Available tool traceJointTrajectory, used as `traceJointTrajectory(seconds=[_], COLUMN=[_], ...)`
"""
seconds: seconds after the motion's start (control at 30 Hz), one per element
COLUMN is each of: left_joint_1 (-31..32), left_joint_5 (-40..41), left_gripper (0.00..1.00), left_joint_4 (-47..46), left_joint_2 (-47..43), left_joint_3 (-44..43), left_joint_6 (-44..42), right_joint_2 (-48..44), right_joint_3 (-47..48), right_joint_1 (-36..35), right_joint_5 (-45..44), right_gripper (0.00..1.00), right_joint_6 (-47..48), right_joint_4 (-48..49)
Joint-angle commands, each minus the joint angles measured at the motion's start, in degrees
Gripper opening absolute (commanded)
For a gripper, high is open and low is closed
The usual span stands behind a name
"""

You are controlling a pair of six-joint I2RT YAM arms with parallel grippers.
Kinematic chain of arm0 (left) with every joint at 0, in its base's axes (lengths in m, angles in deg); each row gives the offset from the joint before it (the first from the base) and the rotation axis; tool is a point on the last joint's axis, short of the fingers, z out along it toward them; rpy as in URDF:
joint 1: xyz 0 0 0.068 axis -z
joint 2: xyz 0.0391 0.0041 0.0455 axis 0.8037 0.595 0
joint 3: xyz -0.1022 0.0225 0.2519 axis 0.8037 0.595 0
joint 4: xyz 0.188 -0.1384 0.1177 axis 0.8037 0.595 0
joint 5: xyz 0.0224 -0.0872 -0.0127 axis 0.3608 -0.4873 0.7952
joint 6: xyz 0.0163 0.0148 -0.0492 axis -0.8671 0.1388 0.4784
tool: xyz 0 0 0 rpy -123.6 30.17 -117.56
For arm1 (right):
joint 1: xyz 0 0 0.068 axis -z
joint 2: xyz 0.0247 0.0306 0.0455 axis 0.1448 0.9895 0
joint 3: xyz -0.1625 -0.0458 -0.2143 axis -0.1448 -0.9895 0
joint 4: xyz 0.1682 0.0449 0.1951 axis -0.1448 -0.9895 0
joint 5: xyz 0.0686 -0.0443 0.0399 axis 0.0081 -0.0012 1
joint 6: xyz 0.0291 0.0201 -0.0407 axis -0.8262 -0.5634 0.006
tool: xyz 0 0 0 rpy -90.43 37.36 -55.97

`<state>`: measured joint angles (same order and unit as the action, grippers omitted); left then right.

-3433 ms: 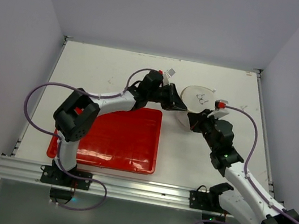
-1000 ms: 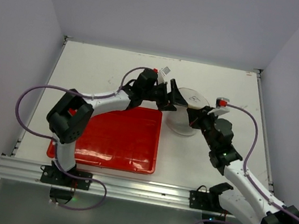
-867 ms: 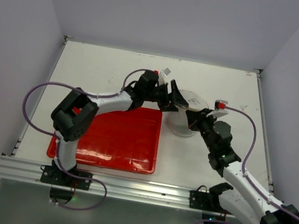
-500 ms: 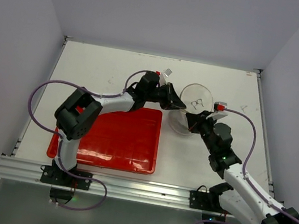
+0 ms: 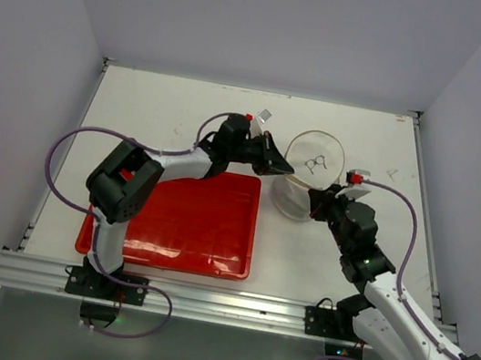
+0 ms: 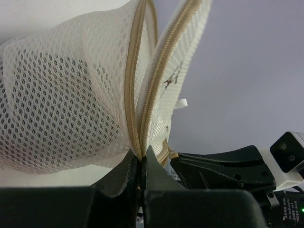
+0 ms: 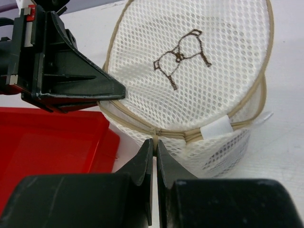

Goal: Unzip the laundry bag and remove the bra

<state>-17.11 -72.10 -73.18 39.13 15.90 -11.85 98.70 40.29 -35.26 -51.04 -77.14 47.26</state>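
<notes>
**Mesh bag pinched from two sides**

Counted one laundry bag [image 5: 299, 188], one red tray [image 5: 188, 217] and two end effectors on the desk [image 5: 160, 111]. Found the bag just right of the tray's far right corner, resting on its round base with the circular lid tilted up. Saw the left end effector [image 5: 285, 169] squeezed together on the tan zipper [image 6: 130, 95] at the bag's left side, the two tapes parting beyond the pinch. Saw the right end effector [image 5: 313, 201] clamped on the zipper band at the bag's near side, beside one small white tag [image 7: 217, 128]. Made out one marking on the lid: a brown bra outline [image 7: 183, 57].
</notes>
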Motion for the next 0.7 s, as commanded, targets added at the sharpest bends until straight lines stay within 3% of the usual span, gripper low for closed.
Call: traceJointTrajectory(seconds=[0.0,0.67], left_joint_1=[-1.8,-3.1], left_joint_5=[-1.0,-1.2], left_gripper=[0.0,0.0], left_joint_4=[-2.2,-1.8], left_joint_2=[-2.8,-4.9], left_joint_3=[1.4,3.3], left_joint_6=[-1.8,-3.1], right_joint_2=[-1.7,1.2], right_joint_3=[2.7,4.3], right_joint_1=[0.7,1.6], right_joint_5=[-4.3,-11.8], right_gripper=[0.0,0.0], right_joint_6=[1.8,4.8], right_joint_4=[-2.9,-4.2])
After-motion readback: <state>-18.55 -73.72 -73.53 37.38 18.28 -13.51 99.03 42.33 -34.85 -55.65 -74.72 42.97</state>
